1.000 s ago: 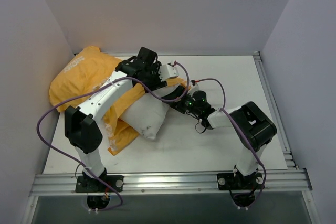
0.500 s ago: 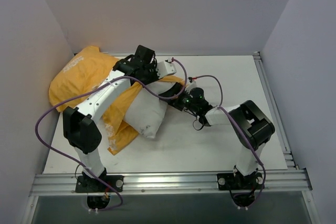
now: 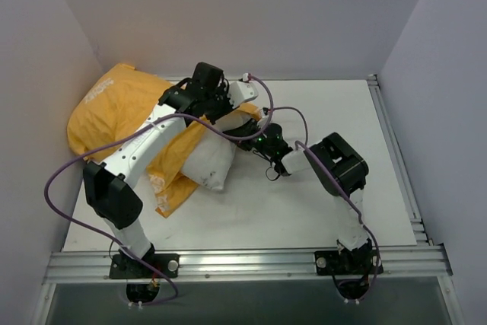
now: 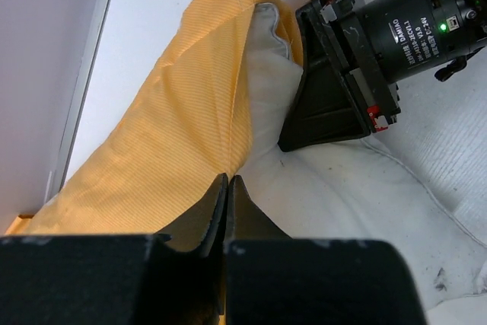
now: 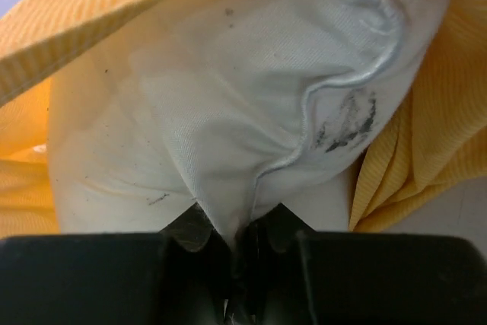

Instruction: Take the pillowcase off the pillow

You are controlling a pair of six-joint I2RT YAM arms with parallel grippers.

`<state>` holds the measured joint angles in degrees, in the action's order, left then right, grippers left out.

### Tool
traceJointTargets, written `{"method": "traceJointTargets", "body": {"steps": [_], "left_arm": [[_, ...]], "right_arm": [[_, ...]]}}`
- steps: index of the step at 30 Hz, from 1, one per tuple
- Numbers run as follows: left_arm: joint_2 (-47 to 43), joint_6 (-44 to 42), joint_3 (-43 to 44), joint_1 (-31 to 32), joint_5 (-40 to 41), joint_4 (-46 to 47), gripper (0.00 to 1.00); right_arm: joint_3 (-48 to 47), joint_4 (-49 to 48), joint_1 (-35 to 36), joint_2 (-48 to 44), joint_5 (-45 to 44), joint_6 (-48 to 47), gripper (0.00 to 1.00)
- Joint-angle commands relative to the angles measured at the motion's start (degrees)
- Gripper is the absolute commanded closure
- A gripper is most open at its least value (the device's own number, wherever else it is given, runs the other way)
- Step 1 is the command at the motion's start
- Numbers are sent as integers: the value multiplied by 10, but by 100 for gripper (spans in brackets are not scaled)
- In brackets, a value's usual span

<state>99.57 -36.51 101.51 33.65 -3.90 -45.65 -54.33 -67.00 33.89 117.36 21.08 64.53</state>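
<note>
From above, you see the pillowcase (image 3: 114,108) bunched in a fat orange-yellow heap at the far left of the counter (image 3: 327,211), close against the left wall. The pillow (image 3: 209,167) pokes its white end out of the case's open mouth, toward the middle of the counter. The left arm arches over the case, and the left gripper (image 3: 232,118) comes down at that mouth. The right gripper (image 3: 245,135) meets it from the right, the two just beside each other. You cannot judge either set of jaws from up here.

At the left wrist, your jaws are pressed together with the orange hem of the pillowcase pinched between their tips. The case runs up and away to the left, the white pillow lies to the right, and the right arm's black jaws touch the pillow just beyond.

At the right wrist, your jaws are clamped on a raised fold of the pillow's white cloth. Dark smudges mark the seam above, and orange fabric wraps both sides.
</note>
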Motion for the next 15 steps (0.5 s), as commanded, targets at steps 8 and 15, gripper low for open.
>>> {"method": "traceJointTargets", "body": {"steps": [8, 15], "left_arm": [[78, 18, 73, -25, 100, 86, 98], [191, 7, 169, -29, 172, 61, 98]], "right_arm": [[65, 14, 59, -156, 34, -61, 100], [155, 156, 115, -400, 22, -108, 100]]}}
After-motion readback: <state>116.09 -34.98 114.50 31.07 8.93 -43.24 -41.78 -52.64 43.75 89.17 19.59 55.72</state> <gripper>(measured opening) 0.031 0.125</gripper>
